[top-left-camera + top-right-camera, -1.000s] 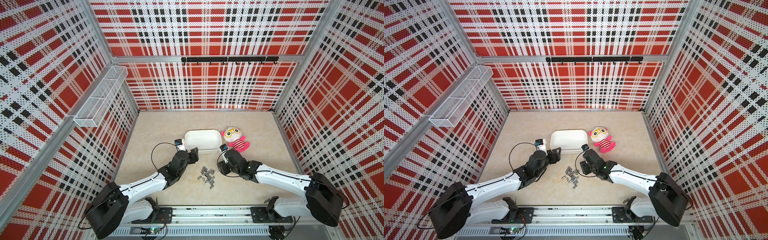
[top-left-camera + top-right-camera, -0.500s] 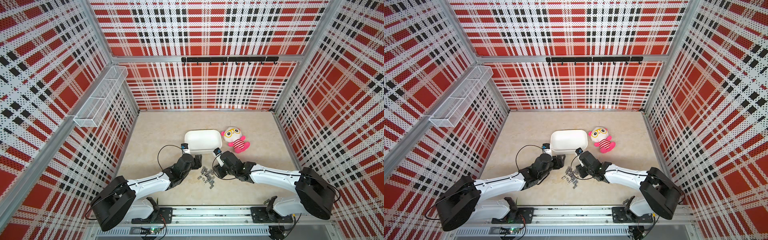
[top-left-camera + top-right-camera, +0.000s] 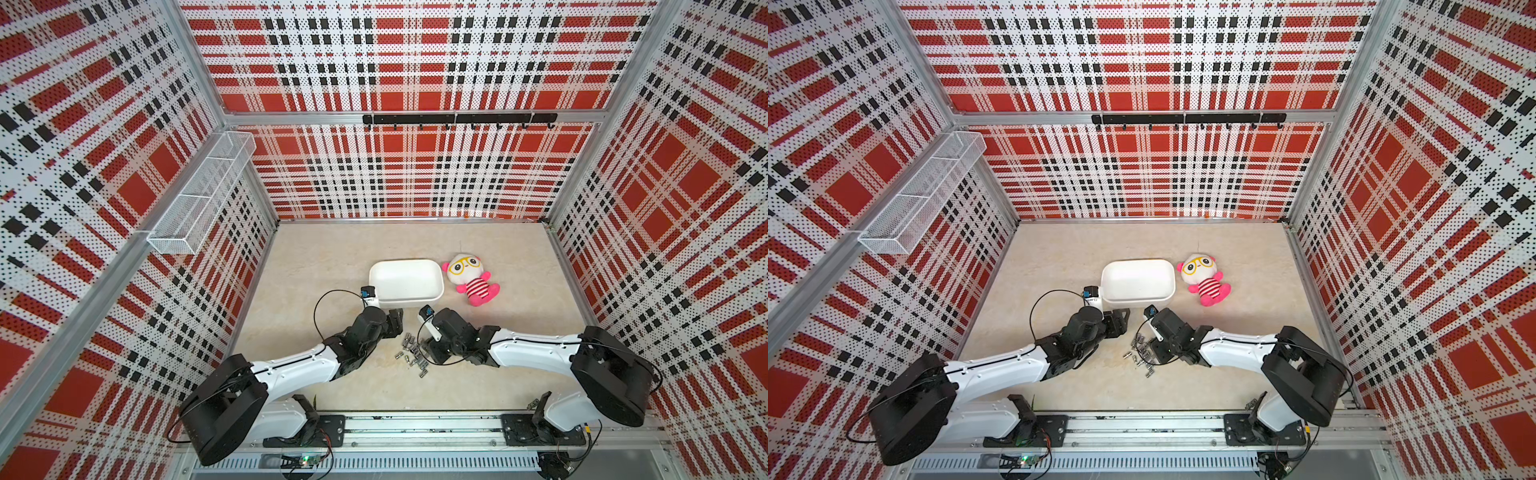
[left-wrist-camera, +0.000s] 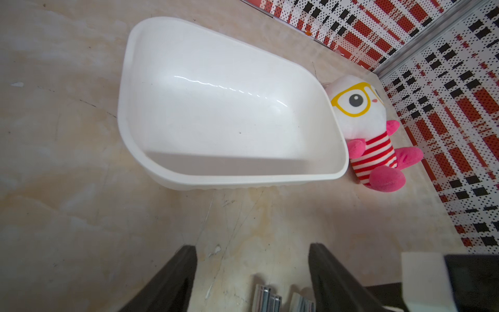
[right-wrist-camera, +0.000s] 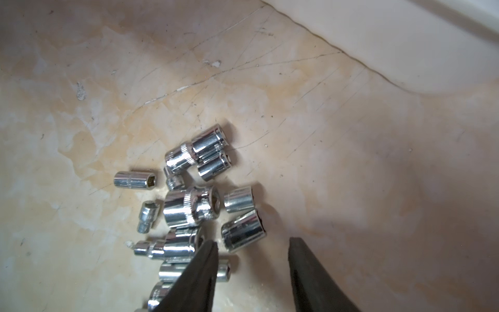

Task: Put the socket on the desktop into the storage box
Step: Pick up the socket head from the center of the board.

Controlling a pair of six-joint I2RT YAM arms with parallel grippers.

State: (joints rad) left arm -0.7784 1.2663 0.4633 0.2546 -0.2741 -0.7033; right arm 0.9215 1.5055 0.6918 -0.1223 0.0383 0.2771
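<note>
Currently, no socket is in the storage box (image 3: 405, 280): its interior shows bare white in both top views and in the left wrist view. All sockets (image 5: 194, 205) that I can see lie in one loose cluster on the desktop (image 3: 353, 249), near the front wall of the box and between my two grippers.

My right gripper (image 5: 252, 243) is low over the edge of the cluster. Its jaws stand partly apart with only bare desktop between them. One wide socket (image 5: 243, 233) lies just beyond the tips, and another is partly hidden under one finger. Nothing is gripped.

My left gripper (image 4: 252, 251) has its jaws wide apart and empty. It points toward the box, with about four sockets showing on the desktop below it.

Status, by my judgement: zero sockets transferred; the first pick is being lined up. Remaining steps: close on one socket, lift, carry it over the rim, release, and repeat for every piece.

The plush doll (image 3: 471, 280) lies against one short end of the box and is not part of the task.
</note>
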